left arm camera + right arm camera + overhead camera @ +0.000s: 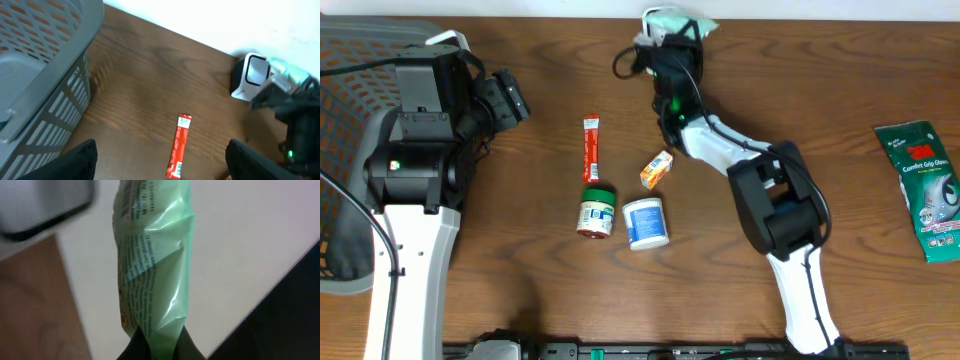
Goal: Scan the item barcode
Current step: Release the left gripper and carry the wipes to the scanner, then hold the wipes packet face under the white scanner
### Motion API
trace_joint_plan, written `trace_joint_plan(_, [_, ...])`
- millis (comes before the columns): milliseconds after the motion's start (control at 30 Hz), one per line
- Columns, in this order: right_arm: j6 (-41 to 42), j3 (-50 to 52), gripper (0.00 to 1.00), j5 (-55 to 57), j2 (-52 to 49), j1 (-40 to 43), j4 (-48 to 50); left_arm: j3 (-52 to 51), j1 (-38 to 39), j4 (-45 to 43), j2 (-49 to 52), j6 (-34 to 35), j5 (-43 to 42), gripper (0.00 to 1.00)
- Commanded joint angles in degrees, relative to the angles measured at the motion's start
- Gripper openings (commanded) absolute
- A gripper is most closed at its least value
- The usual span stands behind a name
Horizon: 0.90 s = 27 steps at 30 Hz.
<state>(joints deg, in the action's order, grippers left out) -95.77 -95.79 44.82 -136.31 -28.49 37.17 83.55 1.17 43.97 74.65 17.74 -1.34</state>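
Green packet (155, 280) is at top centre of the overhead frame, off the table, pinched by its lower end in the right gripper (160, 347). Jaws pressed tight on the crimp. /mk

Scanner (250, 75)? /jo

Just beside the packet, upper left of the right wrist frame, blurred. Print runs down the packet's left face. Can't spot the barcode itself. /mk

Then I'd roll the wrist slowly until the printed face squares up to the scanner window. Watch glare off that crease. /jo

Agreed. Film looks floppy, so small moves. Left gripper (508, 98) is spread wide, holding nothing, left of the overhead frame; red stick (180, 145) shows between its fingers. Leave it out of this. /mk
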Motion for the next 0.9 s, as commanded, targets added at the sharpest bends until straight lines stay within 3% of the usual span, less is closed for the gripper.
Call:
trace_joint_plan(0, [-4.22, -5.7, 0.01, 2.6, -3.17, 0.9, 0.55, 0.31, -0.24, 0.17, 0.2, -0.74, -0.09, 0.82])
trace_joint_plan(400, [-2.67, -7.43, 0.01, 1.84, -11.67, 2.6, 1.33, 0.31, -0.24, 0.17, 0.2, -0.74, -0.07, 0.82])
trace_joint_plan(867, [1.49, -7.43, 0.01, 3.8, -12.22, 0.7, 1.01, 0.31, -0.24, 0.17, 0.2, -0.74, -0.09, 0.82])
